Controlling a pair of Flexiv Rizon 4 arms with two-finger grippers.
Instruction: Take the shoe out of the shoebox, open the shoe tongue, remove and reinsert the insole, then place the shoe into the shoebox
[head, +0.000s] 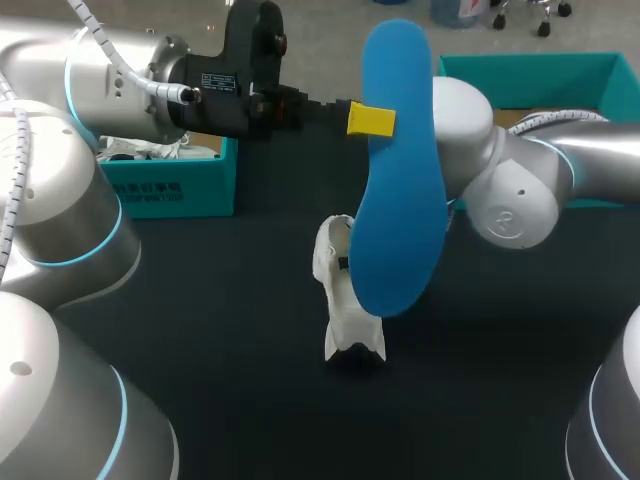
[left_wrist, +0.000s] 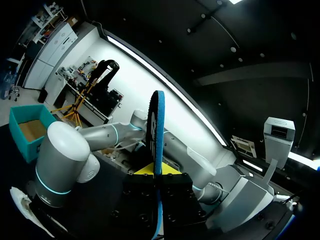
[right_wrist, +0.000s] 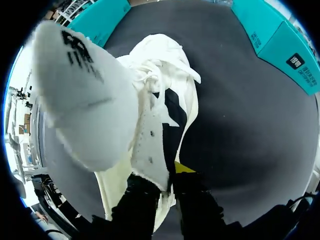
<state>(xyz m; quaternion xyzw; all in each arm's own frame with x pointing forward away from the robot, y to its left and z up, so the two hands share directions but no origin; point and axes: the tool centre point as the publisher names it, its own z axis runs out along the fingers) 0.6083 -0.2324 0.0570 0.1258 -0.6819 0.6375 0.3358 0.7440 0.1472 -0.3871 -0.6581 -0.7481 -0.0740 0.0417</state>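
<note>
the left gripper (head: 370, 120) is clenched on the blue insole (head: 395, 170), its 2 yellow tips pinching both faces, and holds it upright on edge over mid-table. just nearer and lower is the white shoe (head: 345, 300), down at the black table (head: 230, 330). the right gripper (right_wrist: 167, 181) grasps its side wall (the insole hides this from above). the left box (head: 170, 188) sits far left, the right box (head: 540, 75) far right.

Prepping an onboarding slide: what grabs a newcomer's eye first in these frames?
The blue insole, held upright in the air above mid-table by the left gripper. Below it the white shoe, on the black table, is pinched at the edge of its upper by the right gripper.
</note>
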